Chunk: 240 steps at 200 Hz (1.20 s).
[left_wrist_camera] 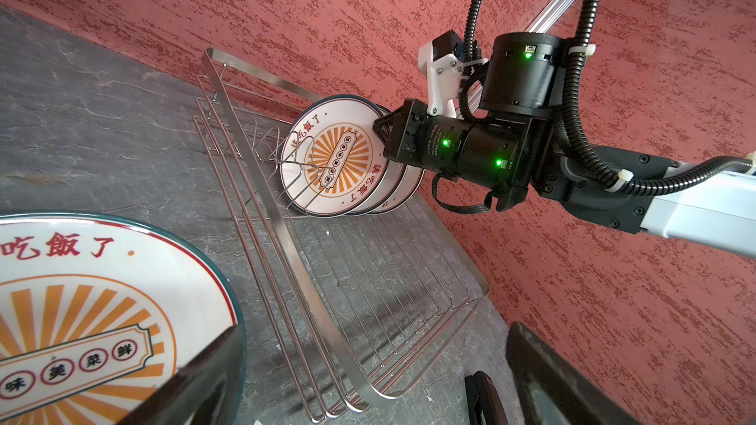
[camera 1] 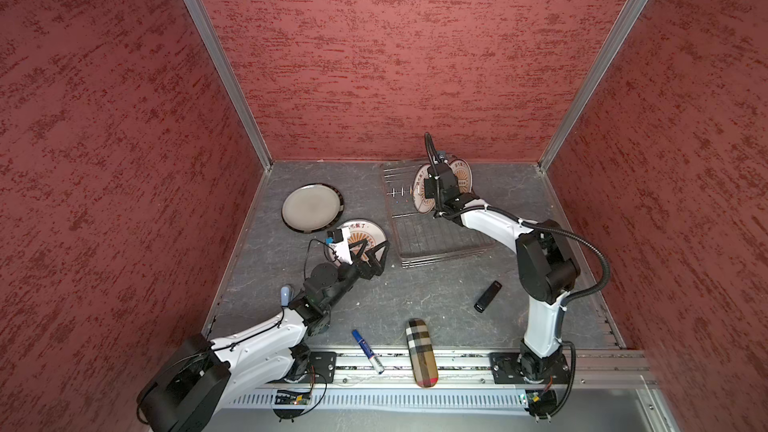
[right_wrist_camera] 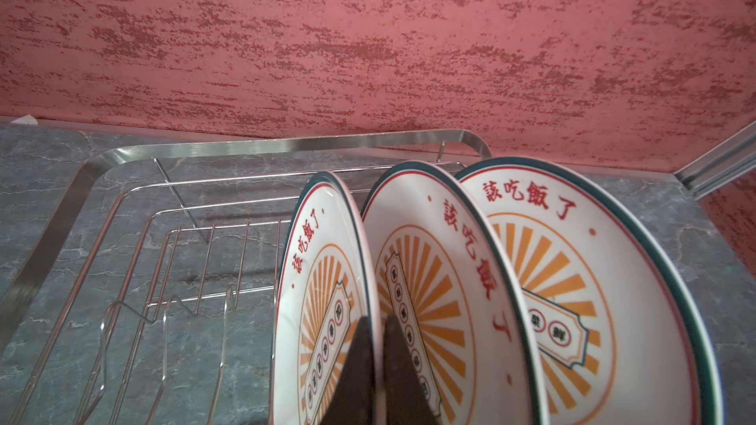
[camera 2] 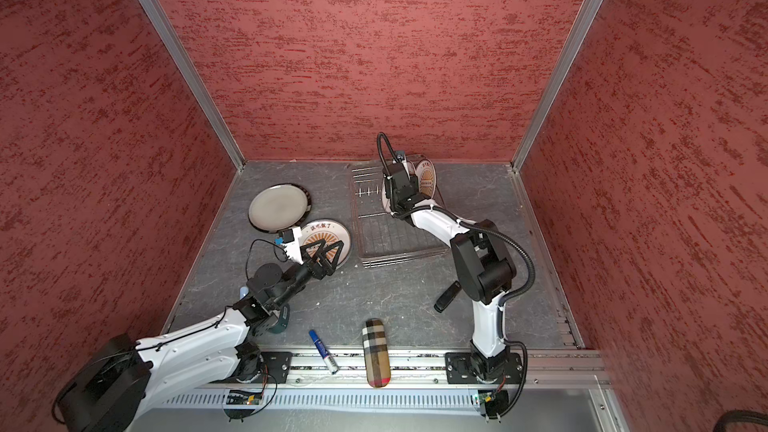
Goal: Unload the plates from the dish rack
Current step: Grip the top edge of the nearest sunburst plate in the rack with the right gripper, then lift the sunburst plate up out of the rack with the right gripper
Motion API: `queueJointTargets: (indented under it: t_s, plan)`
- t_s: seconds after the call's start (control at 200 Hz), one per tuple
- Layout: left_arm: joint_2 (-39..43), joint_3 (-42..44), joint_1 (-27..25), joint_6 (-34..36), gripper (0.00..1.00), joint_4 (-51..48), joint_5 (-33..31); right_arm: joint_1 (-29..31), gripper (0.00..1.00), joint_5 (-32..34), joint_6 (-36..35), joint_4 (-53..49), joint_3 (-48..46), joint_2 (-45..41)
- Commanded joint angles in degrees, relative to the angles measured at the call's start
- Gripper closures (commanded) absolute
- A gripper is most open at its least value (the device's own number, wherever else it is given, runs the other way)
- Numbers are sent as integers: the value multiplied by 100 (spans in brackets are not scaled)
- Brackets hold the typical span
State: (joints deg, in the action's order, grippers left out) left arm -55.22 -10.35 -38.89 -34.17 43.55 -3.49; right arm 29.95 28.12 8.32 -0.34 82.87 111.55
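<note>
The silver wire dish rack stands at the back right of the table. Three sunburst plates stand upright in it. My right gripper is shut on the top rim of the plate nearest the empty prongs. The other two plates stand to its right. A plain grey plate and a sunburst plate lie flat on the table left of the rack. My left gripper hovers open over the near edge of that sunburst plate, holding nothing.
A black stick-shaped device lies in front of the rack. A plaid case and a blue marker lie at the front edge. A teal object sits under my left arm. Red walls enclose the table on three sides.
</note>
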Motion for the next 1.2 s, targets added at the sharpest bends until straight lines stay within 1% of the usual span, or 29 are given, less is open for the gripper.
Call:
queueJointTargets:
  t_s: [0.0, 0.386, 0.511, 0.686, 0.852, 1.052, 1.197]
  plan:
    - [105, 88, 30, 26, 1, 30, -75, 113, 100, 139, -91, 197, 128, -278]
    - [671, 326, 92, 7, 1, -208, -431, 247, 100, 411, -317, 455, -25, -665]
    - [825, 336, 129, -9, 1, -346, -434, 291, 100, 492, -353, 611, -246, -906]
    - [827, 349, 165, -100, 1, -322, -423, 353, 100, 589, -416, 799, -550, -1283]
    - [794, 364, 178, -229, 0, -207, -444, 353, 100, 202, -339, 1073, -996, -1750]
    - [757, 364, 180, -260, 0, -115, -259, 353, 100, -159, -206, 1405, -1594, -2357]
    - [754, 345, 180, -360, 1, -150, -216, 320, 100, -709, -14, 1629, -2041, -2786]
